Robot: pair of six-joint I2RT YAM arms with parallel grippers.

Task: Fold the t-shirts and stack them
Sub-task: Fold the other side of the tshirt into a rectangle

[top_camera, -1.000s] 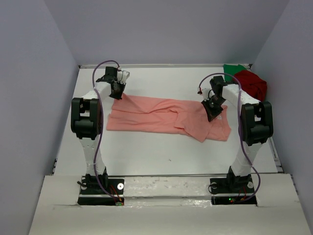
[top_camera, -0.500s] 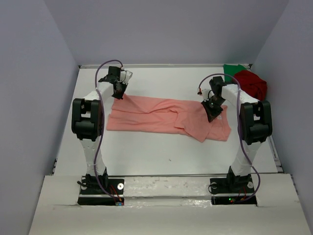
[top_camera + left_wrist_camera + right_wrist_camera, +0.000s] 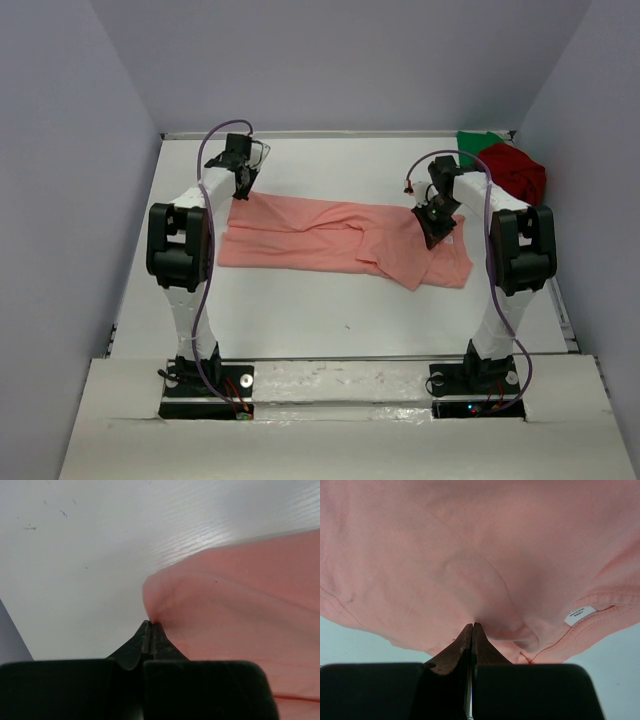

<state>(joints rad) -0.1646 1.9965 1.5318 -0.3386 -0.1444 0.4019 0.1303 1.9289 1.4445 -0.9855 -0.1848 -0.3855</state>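
Pink shirt (image 3: 330, 238): lies as a long rumpled band across the white table (image 3: 300, 310), held at both ends and reaching from one pair of jaws to the other.
Left gripper (image 3: 150, 625): jaws pressed together on the shirt's far-left corner; cloth puckers at the tips, with bare table ahead of them.
Right gripper (image 3: 472, 626): jaws pinching a fold near the shirt's right end; cloth fills the view beyond the tips, and a white tag (image 3: 579, 613) sits near them by a stitched hem.
Red shirt (image 3: 515, 170): bunched in the far right corner, beyond the right jaws and apart from them.
Green shirt (image 3: 472, 143): touching the red one, farther from the right jaws.
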